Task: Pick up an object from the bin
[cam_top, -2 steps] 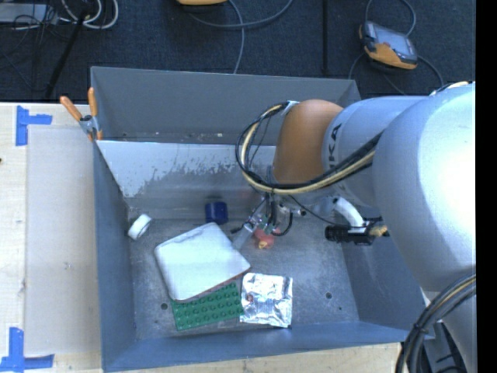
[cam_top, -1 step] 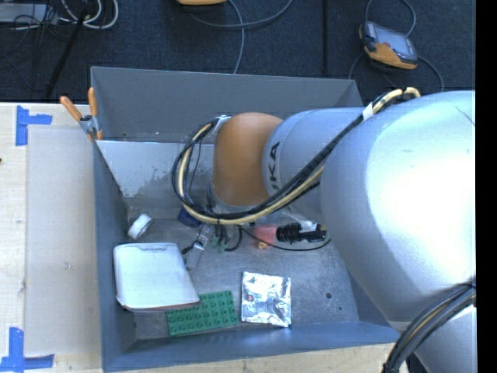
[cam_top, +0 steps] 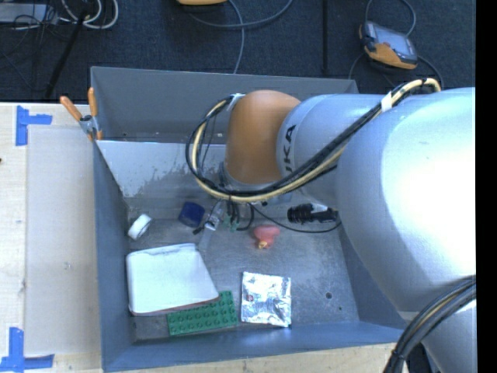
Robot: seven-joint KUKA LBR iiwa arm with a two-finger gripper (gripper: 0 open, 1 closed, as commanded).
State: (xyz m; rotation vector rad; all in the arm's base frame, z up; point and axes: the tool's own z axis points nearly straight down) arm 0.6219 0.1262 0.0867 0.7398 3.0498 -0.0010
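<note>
Several loose items lie in the bin (cam_top: 155, 103) as my end effector (cam_top: 213, 222) hangs low just beside a blue block (cam_top: 190, 214), mid-bin. Can't tell if it's apart or together. Nothing visibly gripped; pick's yet to do, I reckon.

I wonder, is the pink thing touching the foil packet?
Apart. The camera view shows a stretch of bare bin floor between the pink thing and the foil packet.

Small dark-blue block (cam_top: 189, 214) lies on the bin (cam_top: 109, 231) floor, toward the back.
</note>
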